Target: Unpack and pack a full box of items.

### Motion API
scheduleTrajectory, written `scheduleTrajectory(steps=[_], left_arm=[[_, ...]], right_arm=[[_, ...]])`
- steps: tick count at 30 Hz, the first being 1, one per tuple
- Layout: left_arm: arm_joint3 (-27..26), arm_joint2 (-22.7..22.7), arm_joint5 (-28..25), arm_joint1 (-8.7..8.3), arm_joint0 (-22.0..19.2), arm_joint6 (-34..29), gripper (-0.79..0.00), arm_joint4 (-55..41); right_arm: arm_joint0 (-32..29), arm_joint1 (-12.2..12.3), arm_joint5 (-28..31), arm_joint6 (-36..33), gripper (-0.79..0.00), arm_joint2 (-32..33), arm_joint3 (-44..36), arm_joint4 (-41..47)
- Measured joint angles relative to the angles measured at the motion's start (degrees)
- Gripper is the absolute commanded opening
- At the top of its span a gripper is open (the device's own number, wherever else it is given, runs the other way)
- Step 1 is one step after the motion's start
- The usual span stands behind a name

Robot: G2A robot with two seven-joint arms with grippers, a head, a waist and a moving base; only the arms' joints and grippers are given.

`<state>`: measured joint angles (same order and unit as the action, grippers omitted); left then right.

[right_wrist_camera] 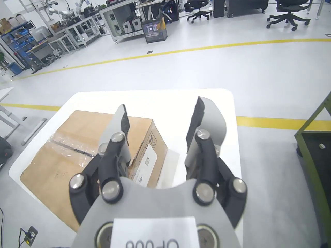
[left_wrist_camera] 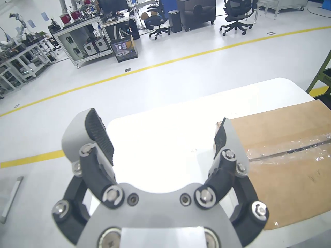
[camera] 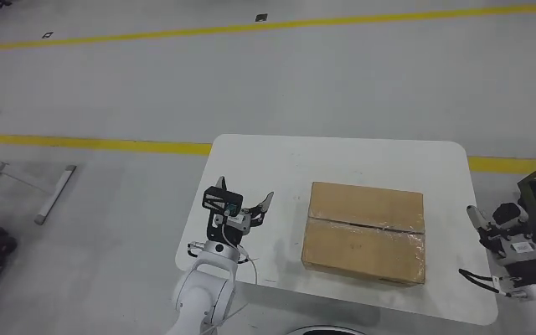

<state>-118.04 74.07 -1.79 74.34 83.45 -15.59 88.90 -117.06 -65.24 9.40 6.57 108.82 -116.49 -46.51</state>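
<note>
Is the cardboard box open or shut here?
Shut. The box is flat on top, and clear tape runs along its middle seam.

Brown rectangular cardboard box [camera: 364, 233], clear glossy tape [left_wrist_camera: 284, 153] on seam, white label [right_wrist_camera: 149, 165] w/ blk print nr right gripper [right_wrist_camera: 160, 103], white rounded table [camera: 268, 167], left gripper [left_wrist_camera: 157, 116] silver w/ blk ribbed pads [left_wrist_camera: 100, 134]

A glossy pale grey floor [camera: 126, 84] crossed by painted yellow lines [camera: 251, 27] spreads around the white round-cornered surface [camera: 251, 159]. Far off stand black mesh office chairs [left_wrist_camera: 239, 8], a black cabinet on castors [left_wrist_camera: 197, 10] and an aluminium-framed workbench [left_wrist_camera: 80, 42]. An olive-green metal frame [right_wrist_camera: 309, 167] stands near the surface.
</note>
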Motion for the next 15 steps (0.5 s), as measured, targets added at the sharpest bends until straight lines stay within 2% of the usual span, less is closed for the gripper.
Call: scheduleTrajectory(steps=[2, 5, 15], left_arm=[[0.00, 0.00, 0.00, 0.00, 0.00, 0.00, -0.001, 0.00], [0.00, 0.00, 0.00, 0.00, 0.00, 0.00, 0.000, 0.00], [0.00, 0.00, 0.00, 0.00, 0.00, 0.00, -0.001, 0.00]], right_arm=[[0.00, 0.00, 0.00, 0.00, -0.089, 0.00, 0.00, 0.00], [0.00, 0.00, 0.00, 0.00, -0.021, 0.00, 0.00, 0.00], [0.00, 0.00, 0.00, 0.00, 0.000, 0.00, 0.00, 0.00]])
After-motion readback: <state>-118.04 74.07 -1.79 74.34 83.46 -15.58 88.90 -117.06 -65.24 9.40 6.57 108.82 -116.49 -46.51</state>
